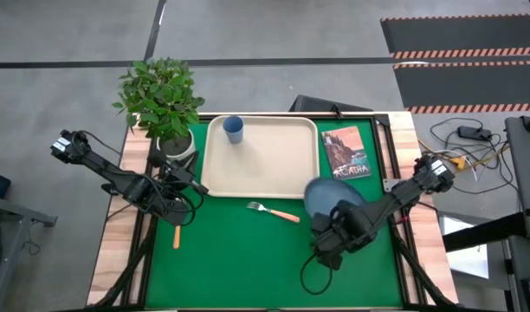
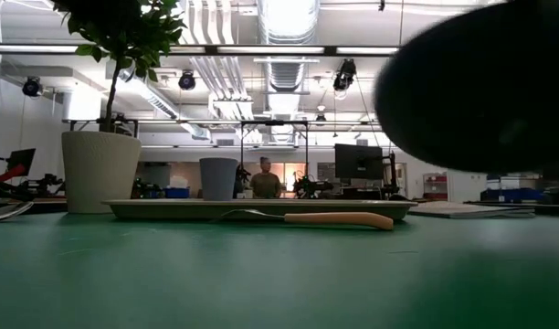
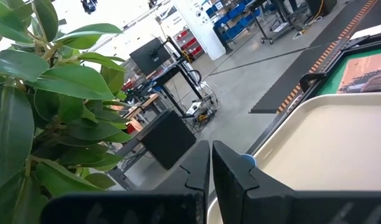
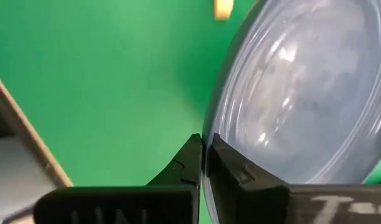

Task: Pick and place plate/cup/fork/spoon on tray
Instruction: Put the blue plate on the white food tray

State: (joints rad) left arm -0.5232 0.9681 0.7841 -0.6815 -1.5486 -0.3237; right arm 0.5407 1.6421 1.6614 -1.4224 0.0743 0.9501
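From overhead we get the whole layout: one cream tray [image 1: 261, 158] at the back of the green counter [image 1: 248, 260] with one blue cup [image 1: 234, 129] standing in its back-left corner. One fork [image 1: 274, 211] lies on the counter just in front of the tray. One spoon, of which we only see the orange handle [image 1: 177, 235], sits by the left pincer [image 1: 180, 182], and one slate-blue plate [image 1: 330, 198] is at the tray's front-right corner.

The table-level camera adds that the fork [image 2: 307, 218] lies flat, with the cup [image 2: 218, 178] upright behind it.

What only the right wrist camera shows us is the grip: the right pincer [image 4: 204, 163] is nipped tight on the plate's rim [image 4: 215, 118], fingers nearly together. The left wrist camera shows the left pincer [image 3: 211, 173] pressed together on nothing, facing the tray beside the potted plant [image 1: 161, 100]. One booklet [image 1: 345, 152] lies right of the tray.
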